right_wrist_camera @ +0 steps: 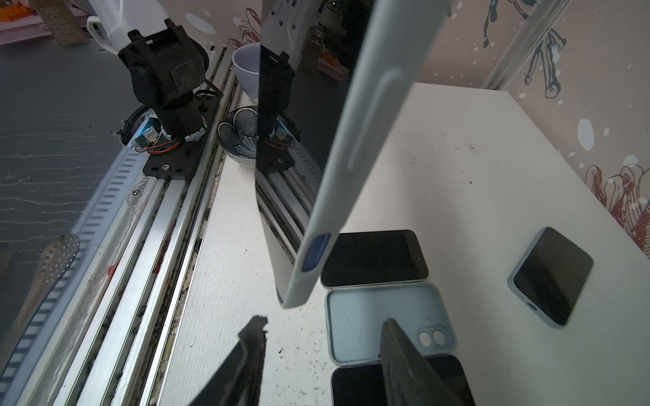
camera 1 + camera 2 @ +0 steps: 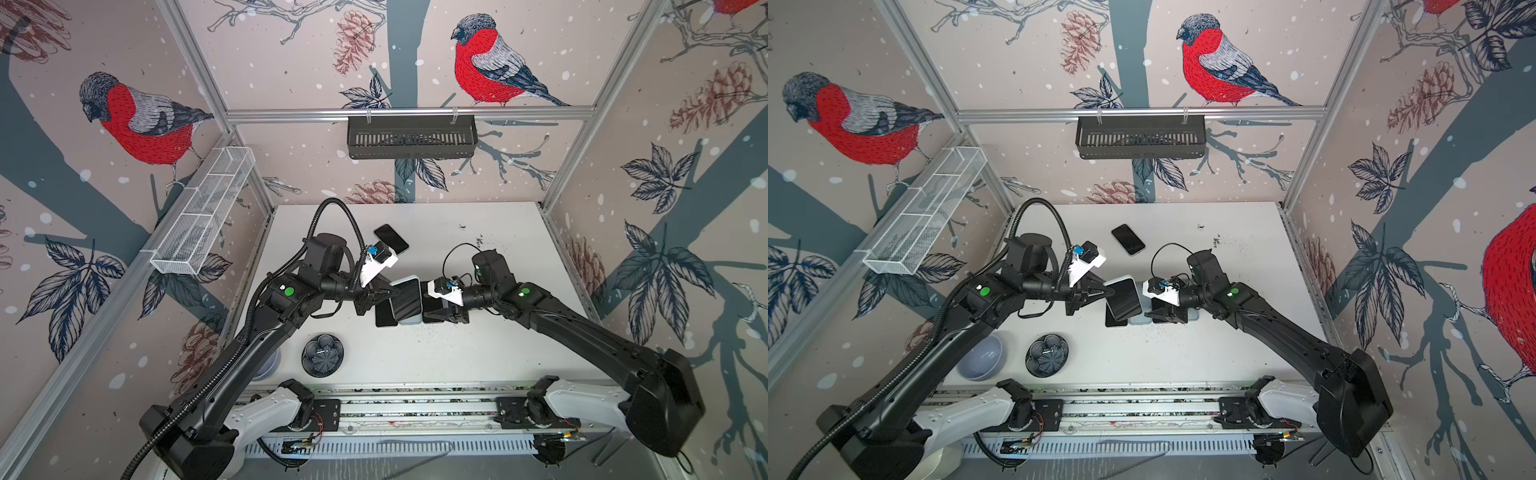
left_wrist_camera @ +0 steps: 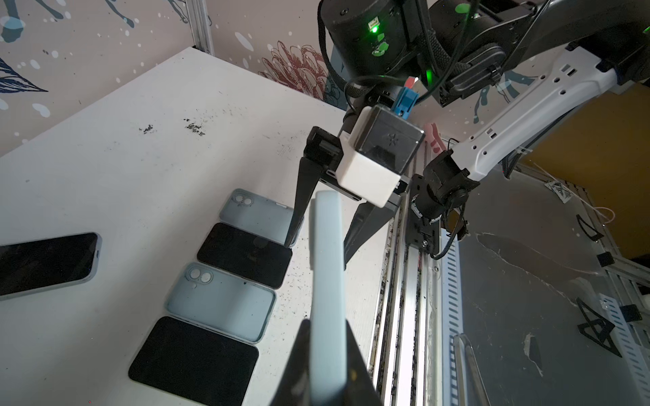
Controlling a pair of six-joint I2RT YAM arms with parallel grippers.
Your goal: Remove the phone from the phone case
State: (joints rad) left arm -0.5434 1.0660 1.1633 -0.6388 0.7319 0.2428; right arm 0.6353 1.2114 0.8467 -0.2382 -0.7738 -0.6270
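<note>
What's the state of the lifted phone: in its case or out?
In. The black-screened phone sits flush inside the pale blue case, rim wrapped round its edge; the left hand grips both.

No text, label, brand or number can be read in any view. The nearest thing to a sign is a small star-like emblem on the black face of the camera housing (image 3: 387, 142) seen from the left wrist. It is too faint to make out as a logo or a letter.
</note>
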